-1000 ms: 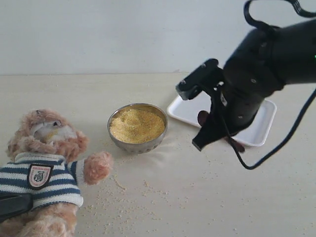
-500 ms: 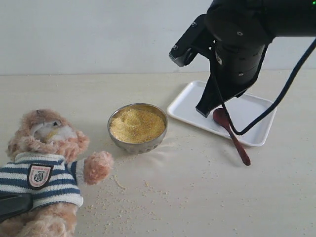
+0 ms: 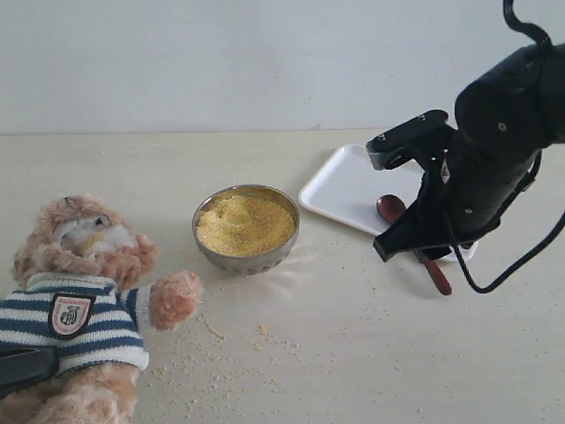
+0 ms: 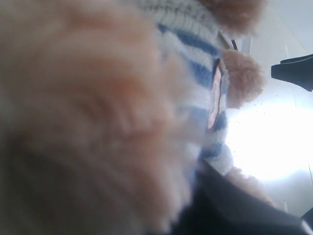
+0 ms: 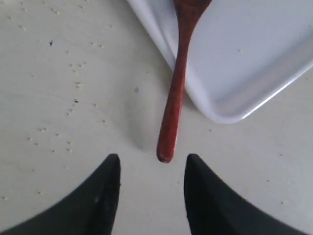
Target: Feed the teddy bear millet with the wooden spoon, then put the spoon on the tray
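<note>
**Right gripper.** The right gripper (image 5: 152, 159) has its two dark fingers (image 5: 105, 196) spread apart and holds nothing. In the right wrist view the free end of the wooden spoon (image 5: 176, 83) handle lies just ahead of the gap between the fingertips, with table surface visible on both sides of it and no contact with either finger. In the exterior view the right gripper (image 3: 397, 246) is low over the table, at the near edge of the tray (image 3: 340, 190).

**Wooden spoon.** The wooden spoon (image 3: 389, 208) lies partly on the tray. Its oval bowl rests inside the tray; its handle crosses the low rim and projects out over the table (image 3: 353, 353). The right wrist view shows the handle passing over the rim near a rounded corner of the tray (image 5: 254, 58).

**Left gripper.** The left gripper (image 3: 22, 367) shows only as a dark part low at the left edge of the exterior view, against the striped shirt of the teddy bear (image 3: 84, 291). In the left wrist view, blurred fur and shirt of the teddy bear (image 4: 98, 122) fill most of the picture. Whether this gripper is closed on the bear cannot be determined.

**Surroundings.** A metal bowl (image 3: 247, 261) heaped with millet (image 3: 244, 223) stands between the bear and the tray, apart from both. Loose grains (image 3: 221, 353) are scattered on the table in front of the bowl.
</note>
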Controlling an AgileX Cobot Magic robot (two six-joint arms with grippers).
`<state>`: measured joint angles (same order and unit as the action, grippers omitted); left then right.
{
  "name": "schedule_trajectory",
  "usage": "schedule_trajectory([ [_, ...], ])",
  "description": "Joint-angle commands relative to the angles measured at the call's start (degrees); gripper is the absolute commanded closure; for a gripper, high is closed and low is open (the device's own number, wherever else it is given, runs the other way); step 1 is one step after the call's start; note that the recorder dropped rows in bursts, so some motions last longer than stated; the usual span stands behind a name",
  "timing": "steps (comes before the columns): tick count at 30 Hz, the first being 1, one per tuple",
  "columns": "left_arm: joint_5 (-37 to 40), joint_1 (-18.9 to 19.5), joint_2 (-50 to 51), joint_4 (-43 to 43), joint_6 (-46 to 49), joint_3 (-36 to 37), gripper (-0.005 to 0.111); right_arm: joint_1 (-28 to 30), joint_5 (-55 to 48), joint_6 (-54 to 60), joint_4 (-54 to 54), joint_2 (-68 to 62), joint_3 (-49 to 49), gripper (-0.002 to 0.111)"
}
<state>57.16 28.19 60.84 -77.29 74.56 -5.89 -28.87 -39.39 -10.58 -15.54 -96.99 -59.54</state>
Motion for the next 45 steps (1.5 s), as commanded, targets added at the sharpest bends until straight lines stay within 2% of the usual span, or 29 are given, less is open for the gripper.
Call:
schedule_trajectory([
  [1, 1.3, 0.2, -0.4, -1.3, 0.5, 0.0, 0.102, 0.4, 6.0, -1.5, -0.2, -0.7, 0.8, 0.064],
  [6, 1.3, 0.2, -0.4, -1.3, 0.5, 0.0, 0.102, 0.4, 4.3, -1.6, -0.5, -5.9, -0.7, 0.054],
  [15, 1.3, 0.2, -0.4, -1.3, 0.5, 0.0, 0.102, 3.2, 4.8, -2.8, -0.5, -10.3, -1.3, 0.054],
  [20, 1.3, 0.2, -0.4, -1.3, 0.5, 0.0, 0.102, 5.4, 4.7, 1.1, 3.2, -10.3, -1.2, 0.054],
  [33, 1.3, 0.2, -0.4, -1.3, 0.5, 0.0, 0.102, 5.5, 7.0, 3.6, 6.8, -13.5, -1.2, 0.055],
  [36, 1.3, 0.2, -0.4, -1.3, 0.5, 0.0, 0.102, 5.5, 8.0, 3.6, 7.5, -13.7, -1.2, 0.062],
  [39, 1.3, 0.2, -0.4, -1.3, 0.5, 0.0, 0.102, 5.5, 8.0, 3.6, 7.5, -13.7, -1.2, 0.079],
  [40, 1.3, 0.2, -0.4, -1.3, 0.5, 0.0, 0.102, 5.5, 8.0, 3.6, 7.5, -13.7, -1.2, 0.092],
  [42, 1.3, 0.2, -0.4, -1.3, 0.5, 0.0, 0.102, 5.5, 8.3, 3.5, 7.5, -13.7, -1.2, 0.108],
  [45, 1.3, 0.2, -0.4, -1.3, 0.5, 0.0, 0.102, 5.5, 8.0, 3.0, 7.5, -13.5, -1.2, 0.108],
])
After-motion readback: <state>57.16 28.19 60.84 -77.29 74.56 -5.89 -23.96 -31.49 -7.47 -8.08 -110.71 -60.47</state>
